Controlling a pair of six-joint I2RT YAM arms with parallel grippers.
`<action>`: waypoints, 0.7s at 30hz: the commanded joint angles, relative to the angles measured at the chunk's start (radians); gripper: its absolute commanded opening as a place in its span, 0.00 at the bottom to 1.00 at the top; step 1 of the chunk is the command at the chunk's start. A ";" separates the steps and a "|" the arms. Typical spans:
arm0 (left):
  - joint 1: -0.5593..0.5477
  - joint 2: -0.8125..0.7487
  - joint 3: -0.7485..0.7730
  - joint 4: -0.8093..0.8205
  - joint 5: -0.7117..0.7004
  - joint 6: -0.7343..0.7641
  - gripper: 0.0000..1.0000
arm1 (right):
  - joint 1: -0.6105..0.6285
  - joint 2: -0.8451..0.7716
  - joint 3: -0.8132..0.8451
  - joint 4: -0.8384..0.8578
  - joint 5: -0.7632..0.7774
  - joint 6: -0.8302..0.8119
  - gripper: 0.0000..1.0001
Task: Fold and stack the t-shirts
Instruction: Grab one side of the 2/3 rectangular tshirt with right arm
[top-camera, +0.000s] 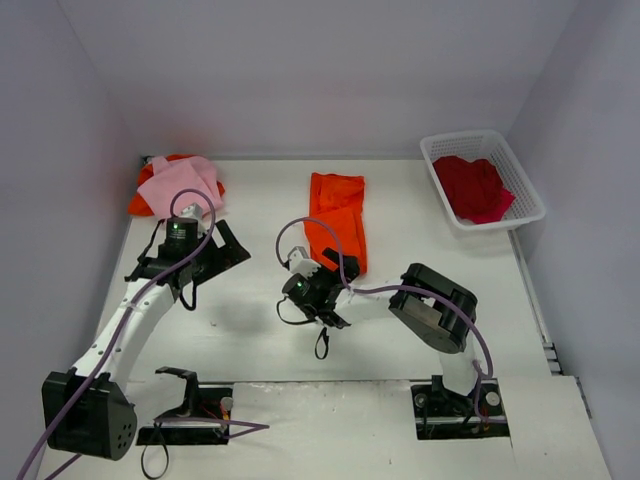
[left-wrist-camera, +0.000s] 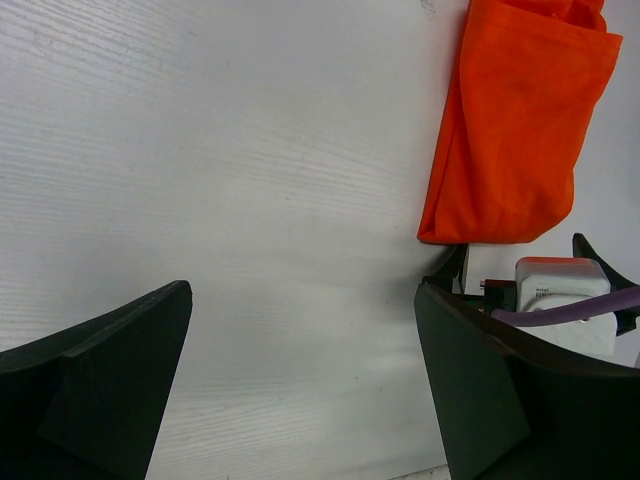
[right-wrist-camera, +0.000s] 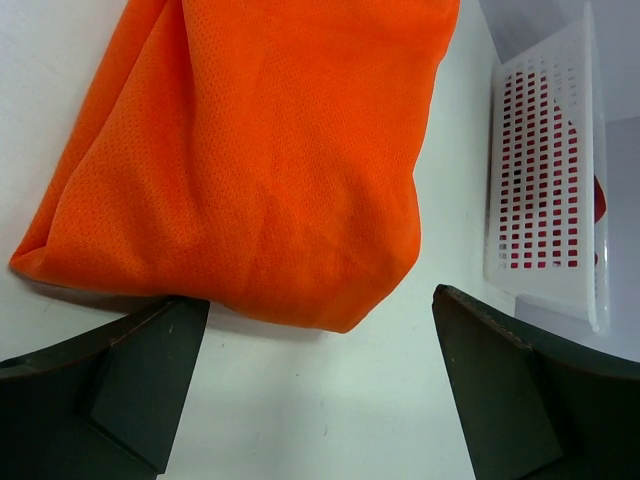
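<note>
A bright orange t-shirt (top-camera: 338, 220) (right-wrist-camera: 250, 150) (left-wrist-camera: 520, 120) lies folded in a long strip at mid-table. My right gripper (top-camera: 328, 282) (right-wrist-camera: 318, 310) stands open just short of its near end, its fingers either side of the cloth's edge and holding nothing. To its left my left gripper (top-camera: 228, 250) (left-wrist-camera: 302, 290) is open over bare table. At the back left a pale pink t-shirt (top-camera: 182, 182) lies crumpled on top of more orange cloth (top-camera: 145, 203). A deep red t-shirt (top-camera: 475, 186) lies bunched in the basket.
The white lattice basket (top-camera: 530, 214) (right-wrist-camera: 545, 170) stands at the back right, near the right wall. White walls close in the table at back and sides. The right arm's wrist camera (left-wrist-camera: 560, 295) and its purple cable show beside my left gripper's right finger.
</note>
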 joint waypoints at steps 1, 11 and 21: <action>0.014 0.000 -0.001 0.066 0.021 0.005 0.88 | -0.017 0.038 0.002 -0.030 -0.054 -0.008 0.93; 0.028 0.015 -0.011 0.090 0.044 0.003 0.88 | -0.025 0.065 0.005 0.002 -0.071 -0.044 0.83; 0.043 0.017 -0.022 0.106 0.067 -0.002 0.88 | -0.033 0.087 0.010 0.012 -0.094 -0.058 0.57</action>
